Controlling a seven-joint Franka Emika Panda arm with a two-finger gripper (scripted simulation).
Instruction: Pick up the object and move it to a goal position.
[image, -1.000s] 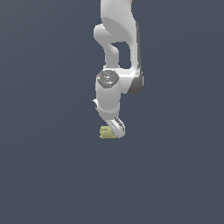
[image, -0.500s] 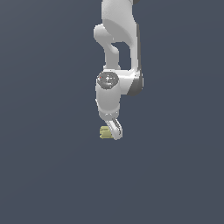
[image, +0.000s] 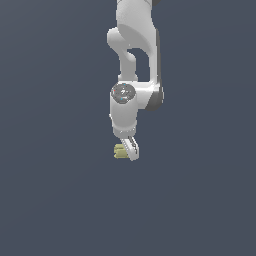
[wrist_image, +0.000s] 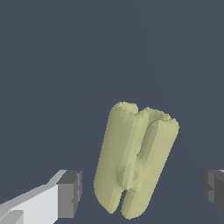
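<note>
The object (image: 119, 151) is a small pale yellow-olive lumpy block with ridged segments, lying on the dark grey floor. In the wrist view the object (wrist_image: 135, 162) stands between my two dark finger pads (wrist_image: 70, 194), with a gap on each side. My white gripper (image: 128, 152) points down beside and over the block, and one finger hides part of it in the exterior view. The gripper (wrist_image: 142, 192) is open and touches nothing.
The floor (image: 60, 200) is a plain dark grey surface with no other objects in view. My white arm (image: 135, 45) comes down from the top of the exterior view.
My wrist has sunk very slightly toward the block. The block has not moved.
</note>
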